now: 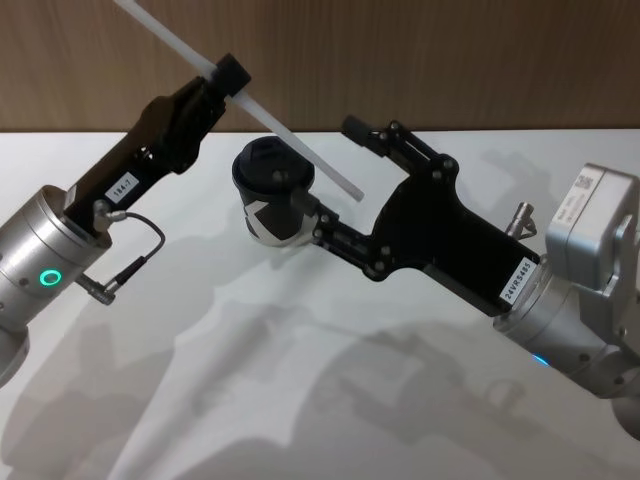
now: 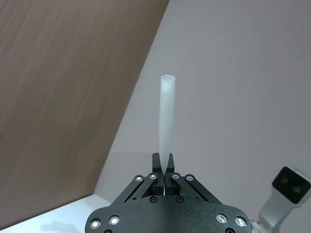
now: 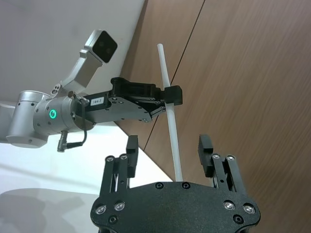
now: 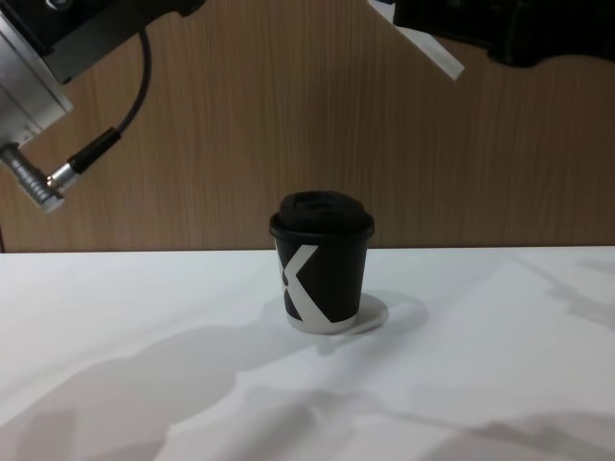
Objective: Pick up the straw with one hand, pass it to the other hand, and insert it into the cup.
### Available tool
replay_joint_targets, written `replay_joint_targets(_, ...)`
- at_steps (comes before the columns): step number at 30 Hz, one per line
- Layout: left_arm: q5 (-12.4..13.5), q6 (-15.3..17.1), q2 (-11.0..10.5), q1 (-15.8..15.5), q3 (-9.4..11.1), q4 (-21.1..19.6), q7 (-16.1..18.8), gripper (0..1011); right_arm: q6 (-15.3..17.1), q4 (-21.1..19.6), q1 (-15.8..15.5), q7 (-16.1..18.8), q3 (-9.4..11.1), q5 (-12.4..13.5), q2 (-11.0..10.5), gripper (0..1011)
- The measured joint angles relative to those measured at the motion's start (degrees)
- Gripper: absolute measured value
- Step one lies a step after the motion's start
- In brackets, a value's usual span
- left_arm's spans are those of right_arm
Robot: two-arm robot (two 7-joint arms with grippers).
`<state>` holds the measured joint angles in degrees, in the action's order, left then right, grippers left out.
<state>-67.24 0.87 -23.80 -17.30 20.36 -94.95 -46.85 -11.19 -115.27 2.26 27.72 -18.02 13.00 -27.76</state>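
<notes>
The straw [image 1: 290, 138] looks like matt, translucent white plastic; the cup [image 4: 327, 279] like matt black paper; the worktop [image 4: 115, 317] is smooth, white; the upper wall [image 4: 240, 115] is grained wood

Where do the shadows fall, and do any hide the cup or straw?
Head view: arm shadows lie on the table in front of the cup; the straw, held aloft by the left gripper with the open right gripper around its lower end, is evenly lit. Chest view: the cup throws a faint shadow to its right.
</notes>
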Motion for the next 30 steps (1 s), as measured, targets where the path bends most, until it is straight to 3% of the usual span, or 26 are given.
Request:
replay_joint_targets(11,4.83,-3.14,-0.54,0.35,0.25,-1.40,5.11,12,0.00,0.00,0.00,0.00,0.00,0.00,0.00,1001)
replay_joint_targets(20,11.22,-5.65,-0.57,-0.40,1.11,-2.73,10.97,12,0.00,0.00,0.00,0.00,0.00,0.01,0.00,1001)
replay_joint_targets(22,14.03,-6.15,-0.69,-0.94,1.47,-3.25,13.09,12,0.00,0.00,0.00,0.00,0.00,0.00,0.00,1001)
replay_joint_targets(30,20.10,-6.28,-1.31,-2.48,2.42,-4.69,17.23,12,0.00,0.00,0.00,0.00,0.00,0.00,0.00,1001)
